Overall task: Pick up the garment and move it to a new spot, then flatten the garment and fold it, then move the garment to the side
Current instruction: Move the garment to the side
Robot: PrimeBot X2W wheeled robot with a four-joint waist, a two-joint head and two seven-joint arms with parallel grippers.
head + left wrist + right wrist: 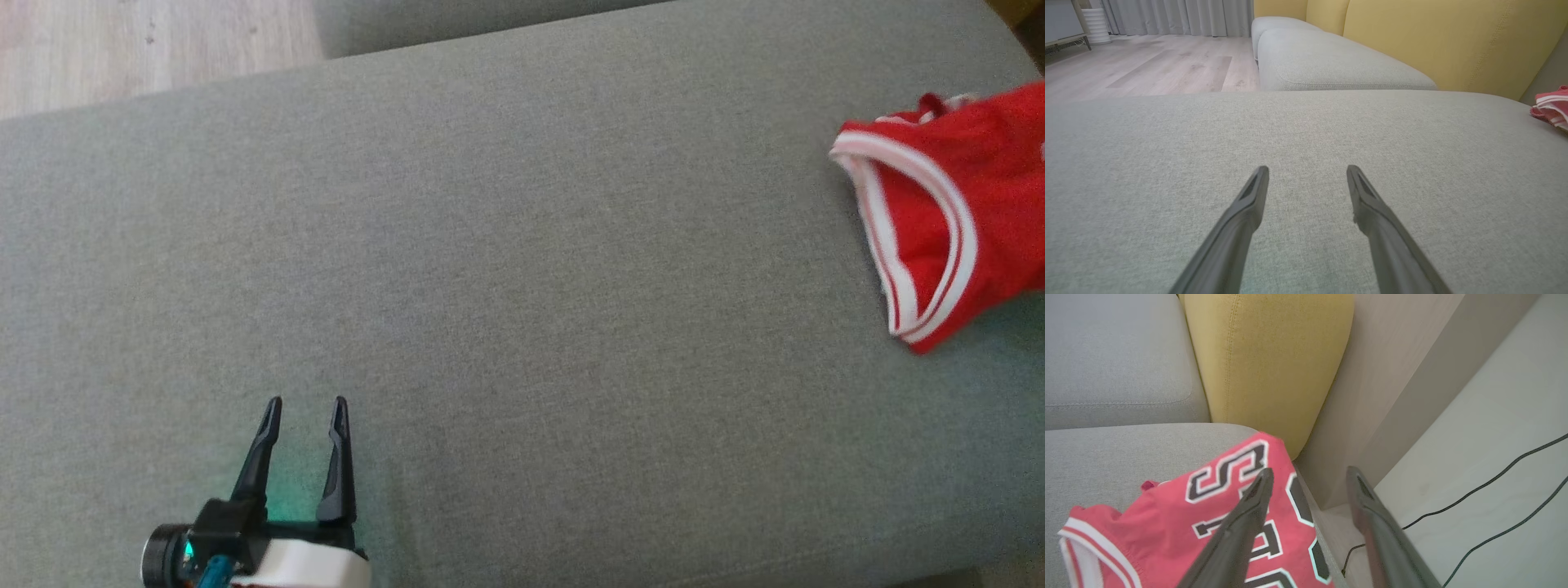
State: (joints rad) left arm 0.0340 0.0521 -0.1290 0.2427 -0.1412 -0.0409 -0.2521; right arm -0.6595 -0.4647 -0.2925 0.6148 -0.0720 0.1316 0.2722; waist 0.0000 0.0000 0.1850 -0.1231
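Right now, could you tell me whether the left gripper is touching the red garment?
Apart. The head view shows the left gripper at lower left, with bare grey cushion between it and the garment at right.

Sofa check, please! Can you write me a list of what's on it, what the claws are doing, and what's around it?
Surface: grey sofa seat, plain fabric.
Job's things: red jersey with white trim, lying at the seat's right end, near the yellow cushion.
Clutter: nothing seen.
Claws: left claw open above bare seat; right claw open at the jersey's edge, gripping nothing.
Cables: two dark cables on the pale surface beside the sofa.
Surroundings: wood floor, grey curtains.
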